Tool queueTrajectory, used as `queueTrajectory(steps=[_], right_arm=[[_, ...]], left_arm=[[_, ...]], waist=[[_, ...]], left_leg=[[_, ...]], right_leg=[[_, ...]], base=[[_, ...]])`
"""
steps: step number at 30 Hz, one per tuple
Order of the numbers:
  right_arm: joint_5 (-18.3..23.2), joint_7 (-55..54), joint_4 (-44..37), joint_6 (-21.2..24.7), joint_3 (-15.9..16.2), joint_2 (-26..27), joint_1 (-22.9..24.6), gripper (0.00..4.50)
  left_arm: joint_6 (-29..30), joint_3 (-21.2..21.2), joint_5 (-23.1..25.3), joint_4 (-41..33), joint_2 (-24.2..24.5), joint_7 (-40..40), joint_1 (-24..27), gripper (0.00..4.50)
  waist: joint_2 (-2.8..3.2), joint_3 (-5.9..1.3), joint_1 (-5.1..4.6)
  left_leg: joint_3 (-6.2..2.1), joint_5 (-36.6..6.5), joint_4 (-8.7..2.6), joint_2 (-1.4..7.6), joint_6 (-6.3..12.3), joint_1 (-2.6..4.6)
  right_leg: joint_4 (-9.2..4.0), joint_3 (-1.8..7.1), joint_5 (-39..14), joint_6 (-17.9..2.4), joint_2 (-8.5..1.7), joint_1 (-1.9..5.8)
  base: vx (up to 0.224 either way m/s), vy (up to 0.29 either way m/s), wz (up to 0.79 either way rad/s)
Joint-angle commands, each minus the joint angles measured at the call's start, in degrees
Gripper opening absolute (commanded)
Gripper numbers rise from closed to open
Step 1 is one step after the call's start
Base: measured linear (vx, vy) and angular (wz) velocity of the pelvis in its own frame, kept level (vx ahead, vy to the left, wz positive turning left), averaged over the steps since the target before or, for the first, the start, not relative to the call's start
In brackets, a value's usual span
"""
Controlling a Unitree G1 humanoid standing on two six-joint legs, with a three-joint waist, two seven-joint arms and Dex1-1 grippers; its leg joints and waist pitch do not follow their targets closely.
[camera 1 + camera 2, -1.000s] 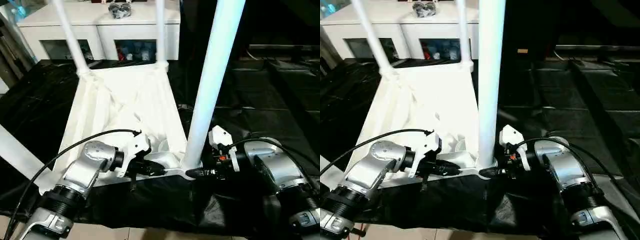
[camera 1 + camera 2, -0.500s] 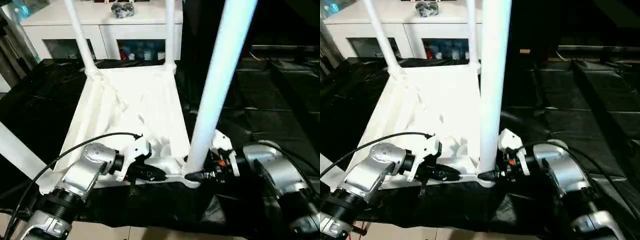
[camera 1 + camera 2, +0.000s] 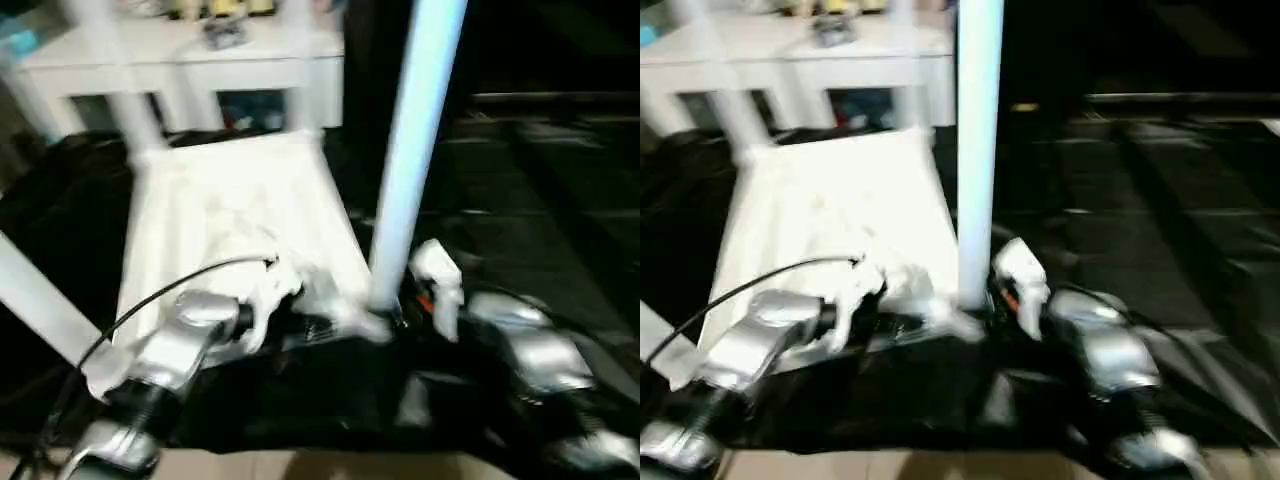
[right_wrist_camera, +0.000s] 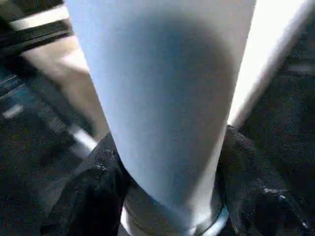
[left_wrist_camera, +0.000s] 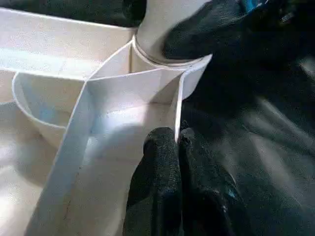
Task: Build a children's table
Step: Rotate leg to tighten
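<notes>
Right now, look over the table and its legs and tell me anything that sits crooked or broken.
Nothing stands out. The table lies upside down on the black sheet; the near leg stands upright in its corner socket, and the far legs look seated too.

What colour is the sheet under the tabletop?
Black; the sheet shows best in the left eye view.

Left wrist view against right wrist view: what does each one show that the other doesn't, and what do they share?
Left wrist view: the left gripper shut on a thin rib of the upturned tabletop, beside the corner socket.

Right wrist view: the right gripper, a black finger on either side of the leg just above its foot, with black sheeting behind.

Shared: that same near-corner leg, seated in its socket.
</notes>
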Motion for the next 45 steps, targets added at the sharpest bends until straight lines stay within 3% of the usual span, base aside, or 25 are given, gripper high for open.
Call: queueTrajectory(steps=[1,2,7,9,14,17,18,21,22,23,25,26,29,30,32,34,38,45], right_arm=[[-2.17,-5.48,6.61,5.33,4.49,5.69,1.20,2.26],[-2.57,-6.90,7.35,5.32,4.50,6.58,0.82,2.21],[-3.88,-10.00,8.19,3.64,5.78,10.27,-0.20,2.21],[-2.34,-9.03,7.96,3.66,4.62,11.29,-0.28,2.68],[-0.93,-6.24,6.05,4.33,3.87,9.35,0.24,3.16],[-0.26,-3.03,3.78,3.79,3.79,6.43,0.85,3.30],[0.62,1.48,1.50,3.54,4.00,3.21,1.38,3.58],[1.40,6.94,-0.81,3.09,4.35,-0.04,2.04,3.58],[1.82,11.04,-2.60,2.11,5.24,-2.38,2.65,3.58],[2.60,16.63,-4.84,1.29,6.65,-5.50,3.40,3.58],[3.38,21.70,-6.76,1.04,7.95,-8.28,3.92,3.58],[3.79,25.02,-7.76,1.20,8.63,-10.02,3.93,3.58],[3.83,27.32,-8.26,1.40,9.32,-11.22,3.73,3.58],[3.59,29.93,-8.53,1.10,10.50,-12.57,3.49,3.58],[3.39,31.78,-8.61,0.60,11.59,-13.50,3.24,3.58],[3.36,32.82,-8.94,0.51,12.17,-13.85,3.22,3.35],[3.85,34.42,-9.70,1.49,13.47,-13.54,2.97,3.06],[4.88,35.25,-9.99,2.64,13.80,-12.83,3.05,2.59]], left_arm=[[-0.32,-0.77,-0.58,-0.69,-4.93,4.51,-2.77,0.00],[-0.22,-0.63,-0.32,-0.39,-5.82,5.76,-2.98,0.00],[-0.22,-0.90,0.28,-0.08,-9.05,9.44,-2.94,0.00],[-0.61,-1.32,0.14,-0.30,-9.30,8.95,-2.61,0.00],[-1.95,-1.66,0.05,-0.79,-7.93,6.90,-2.01,0.00],[-2.35,-1.69,-0.49,-1.59,-7.00,4.98,-1.40,0.00],[-2.87,-1.97,-1.16,-2.37,-5.83,2.54,-0.90,0.00],[-3.19,-2.25,-2.09,-3.41,-4.52,-0.43,-0.30,0.00],[-3.47,-2.53,-2.54,-4.14,-3.45,-2.57,0.10,0.00],[-3.61,-2.89,-2.98,-4.83,-2.02,-5.32,0.50,0.00],[-3.86,-3.33,-3.33,-5.34,-0.34,-8.26,0.83,0.00],[-4.09,-3.64,-3.31,-5.41,1.13,-10.48,0.91,0.00],[-4.36,-3.80,-3.33,-5.26,2.32,-12.11,0.85,0.00],[-4.70,-4.05,-3.38,-4.98,3.73,-14.01,0.65,0.00],[-5.09,-4.43,-3.37,-4.63,5.07,-15.55,0.32,0.00],[-5.22,-4.56,-3.42,-4.46,5.66,-16.38,0.09,0.00],[-4.97,-4.57,-3.98,-4.47,6.62,-17.91,-0.52,0.00],[-4.96,-4.31,-4.63,-4.55,6.33,-18.22,-0.41,0.00]], waist=[[-0.23,-1.54,0.10],[-0.20,-1.49,-0.47],[-0.19,-1.59,-0.66],[-0.24,-1.65,-0.68],[-0.13,-1.89,-0.29],[-0.22,-2.24,0.02],[-0.27,-2.42,0.23],[-0.12,-2.83,1.07],[-0.12,-2.83,1.07],[-0.27,-3.08,1.56],[-0.08,-3.08,2.39],[-0.27,-3.06,2.83],[-0.03,-2.79,3.16],[-0.33,-2.70,3.34],[-0.03,-2.49,3.48],[-0.33,-2.43,3.59],[-0.33,-2.67,3.75],[-0.49,-2.95,3.93]], left_leg=[[-0.42,-17.96,-4.78,0.33,0.11,-1.00],[-0.44,-19.19,-4.75,0.21,0.18,-0.84],[-0.36,-19.82,-4.75,0.29,1.03,-0.79],[-0.32,-19.29,-4.80,0.33,1.42,-0.92],[-0.05,-16.98,-4.77,0.50,2.07,-0.87],[0.10,-13.52,-4.50,0.63,3.15,-0.96],[0.15,-11.19,-4.25,0.58,3.98,-1.12],[0.35,-5.36,-3.66,0.64,6.54,-1.13],[0.35,-5.36,-3.66,0.64,6.54,-1.13],[0.38,-3.73,-3.36,0.62,7.49,-0.93],[0.55,-0.74,-2.95,0.76,9.92,-1.27],[0.57,-0.81,-2.88,0.86,10.49,-1.16],[0.60,-2.37,-3.11,1.05,10.08,-1.09],[0.60,-3.69,-3.27,1.15,9.19,-0.93],[0.64,-6.53,-3.58,1.28,7.54,-0.78],[0.65,-7.45,-3.72,1.27,6.40,-0.71],[0.61,-5.48,-3.52,1.12,6.19,-0.84],[0.58,-1.95,-3.06,0.95,7.72,-1.03]], right_leg=[[-5.85,1.63,-23.22,-8.78,-2.28,2.16],[-6.09,1.55,-24.34,-8.69,-2.20,1.97],[-6.25,1.70,-23.53,-8.63,-2.14,1.67],[-6.11,1.79,-21.44,-9.21,-2.13,1.79],[-5.70,1.95,-15.90,-11.19,-2.10,2.04],[-5.24,2.03,-10.39,-12.63,-2.16,2.39],[-4.91,1.98,-6.91,-13.35,-2.11,2.68],[-4.03,1.85,2.62,-15.93,-2.09,2.90],[-4.03,1.85,2.62,-15.93,-2.09,2.90],[-3.78,1.77,5.41,-16.59,-2.01,3.00],[-3.28,1.66,8.86,-17.25,-1.93,2.94],[-3.30,1.57,7.95,-17.19,-1.93,2.85],[-3.54,1.56,3.89,-17.04,-2.14,2.64],[-3.76,1.59,1.48,-16.84,-2.13,2.62],[-3.96,1.74,-2.47,-16.28,-2.24,2.48],[-3.99,1.89,-3.61,-15.93,-2.23,2.49],[-3.68,1.95,-1.09,-15.96,-2.23,2.64],[-3.20,1.82,3.37,-16.69,-2.20,2.78]], base=[[0.000,0.000,0.00],[0.000,0.000,0.00],[0.000,0.000,0.00],[0.000,0.000,0.00],[0.000,0.000,0.00],[0.000,0.000,0.00],[0.000,0.000,0.00],[0.000,0.000,0.00],[0.000,0.000,0.00],[0.000,0.000,0.00],[0.000,0.000,0.00],[0.000,0.000,0.00],[0.000,0.000,0.00],[0.000,0.000,0.00],[0.000,0.000,0.00],[0.000,0.000,0.00],[0.000,0.000,0.00],[0.000,0.000,0.00]])
